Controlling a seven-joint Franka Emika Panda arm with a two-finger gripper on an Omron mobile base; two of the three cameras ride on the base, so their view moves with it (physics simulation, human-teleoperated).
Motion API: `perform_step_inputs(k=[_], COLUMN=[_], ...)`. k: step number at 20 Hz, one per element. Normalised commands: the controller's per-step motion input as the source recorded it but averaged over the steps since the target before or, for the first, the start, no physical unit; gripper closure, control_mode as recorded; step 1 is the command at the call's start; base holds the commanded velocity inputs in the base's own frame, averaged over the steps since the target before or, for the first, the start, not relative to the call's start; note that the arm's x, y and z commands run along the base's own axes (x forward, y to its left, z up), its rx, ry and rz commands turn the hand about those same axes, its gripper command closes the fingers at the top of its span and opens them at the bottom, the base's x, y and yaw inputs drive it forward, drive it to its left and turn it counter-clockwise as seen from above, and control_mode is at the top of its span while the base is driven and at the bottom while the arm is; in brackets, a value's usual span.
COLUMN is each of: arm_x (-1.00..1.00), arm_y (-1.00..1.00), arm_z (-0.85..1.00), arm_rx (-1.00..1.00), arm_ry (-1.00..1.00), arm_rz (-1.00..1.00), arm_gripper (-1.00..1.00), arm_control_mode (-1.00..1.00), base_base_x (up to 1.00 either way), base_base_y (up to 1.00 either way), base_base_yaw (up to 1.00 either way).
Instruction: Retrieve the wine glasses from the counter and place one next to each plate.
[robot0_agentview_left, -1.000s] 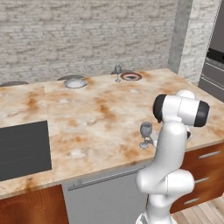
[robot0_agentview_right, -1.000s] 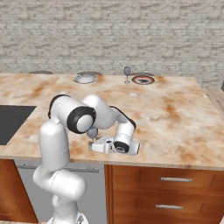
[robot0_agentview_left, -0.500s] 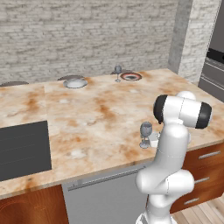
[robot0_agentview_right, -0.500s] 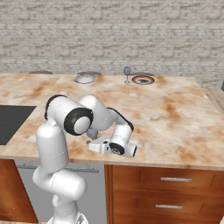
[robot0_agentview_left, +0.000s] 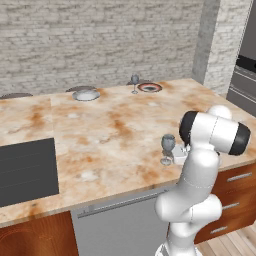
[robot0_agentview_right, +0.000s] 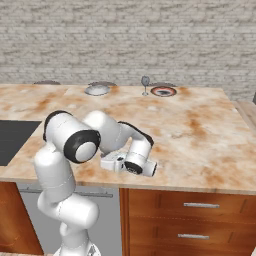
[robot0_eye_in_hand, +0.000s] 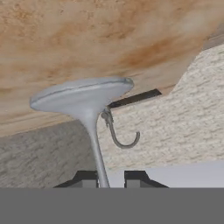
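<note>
One wine glass (robot0_agentview_left: 168, 144) is upright near the counter's (robot0_agentview_left: 100, 125) front edge. My gripper (robot0_agentview_left: 169, 156) lies level at its stem. In the hand view the round foot and thin stem (robot0_eye_in_hand: 97, 144) run down between my gripper's (robot0_eye_in_hand: 109, 178) fingertips. The jaws are narrowed around the stem, with a slim gap left on one side. In the right base view my forearm hides this glass, and the gripper (robot0_agentview_right: 106, 162) points left. A second wine glass (robot0_agentview_left: 134, 82) (robot0_agentview_right: 145, 82) stands at the far edge beside the red-rimmed plate (robot0_agentview_left: 150, 87) (robot0_agentview_right: 163, 91). The pale plate (robot0_agentview_left: 86, 94) (robot0_agentview_right: 97, 90) lies further left.
A dark cooktop (robot0_agentview_left: 25, 170) (robot0_agentview_right: 12, 140) is set into the counter (robot0_agentview_right: 200, 130) at the left. A grey brick wall (robot0_agentview_left: 100, 40) backs the counter. Dark appliances (robot0_agentview_left: 245, 75) stand at the right. Wooden drawers (robot0_agentview_right: 200, 220) run under the front edge.
The fingers have drawn in from wide apart to close around the near glass's stem. The hand has shifted slightly along the front edge. The glass has risen slightly with it.
</note>
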Motion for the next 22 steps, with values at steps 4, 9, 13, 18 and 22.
perform_step_inputs(k=[4, 9, 13, 18, 22], arm_x=[-0.19, -0.23, -0.37, -0.44, -0.40], arm_y=[0.00, 0.01, 0.00, 0.05, 0.01], arm_z=[0.99, 1.00, 1.00, 0.81, 0.62], arm_rx=[0.00, -0.01, 0.00, -0.01, 0.00], arm_ry=[-0.20, -0.19, -0.20, -0.13, -0.03], arm_rz=[0.00, 0.00, 0.00, 0.00, 0.00], arm_gripper=[1.00, 1.00, 1.00, 1.00, 1.00], arm_control_mode=[-1.00, -1.00, -1.00, -1.00, -1.00], base_base_x=[0.00, 0.00, 0.00, 0.00, 0.00], base_base_y=[0.00, 0.00, 0.00, 0.00, 0.00], base_base_yaw=[0.00, 0.00, 0.00, 0.00, 0.00])
